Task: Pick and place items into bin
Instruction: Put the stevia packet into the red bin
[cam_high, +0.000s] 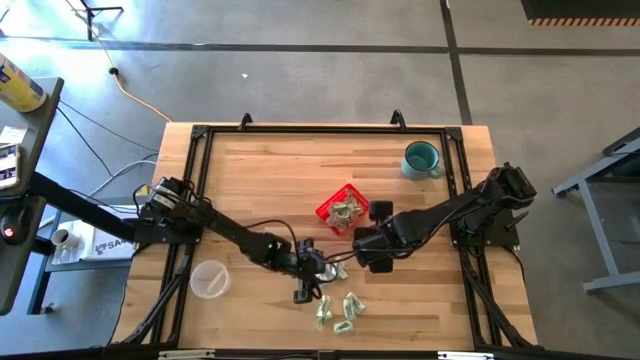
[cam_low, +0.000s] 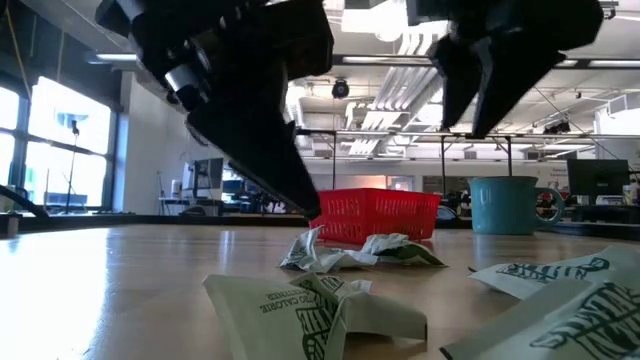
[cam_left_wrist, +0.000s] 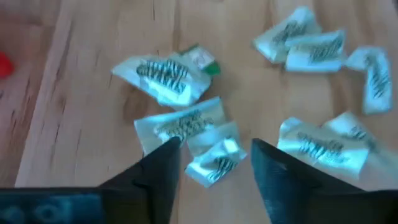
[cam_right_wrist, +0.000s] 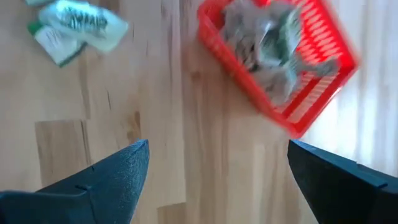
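Several small pale green and silvery wrapped pieces (cam_high: 338, 310) lie loose on the wooden table near its near edge; more fill the red basket (cam_high: 342, 208). My left gripper (cam_left_wrist: 214, 163) is open and points down over the loose pieces. One piece (cam_left_wrist: 214, 163) shows between its fingertips; whether they touch it, I cannot tell. In the high view this gripper (cam_high: 315, 275) is just left of the pile. My right gripper (cam_right_wrist: 217, 171) is wide open above bare wood, beside the basket (cam_right_wrist: 280, 62) on its near right side (cam_high: 364, 240).
A teal mug (cam_high: 421, 160) stands near the far right corner. A clear round cup (cam_high: 209, 280) sits on the left, near the left arm. In the low view, pieces (cam_low: 360, 250) lie in front of the basket (cam_low: 375, 215).
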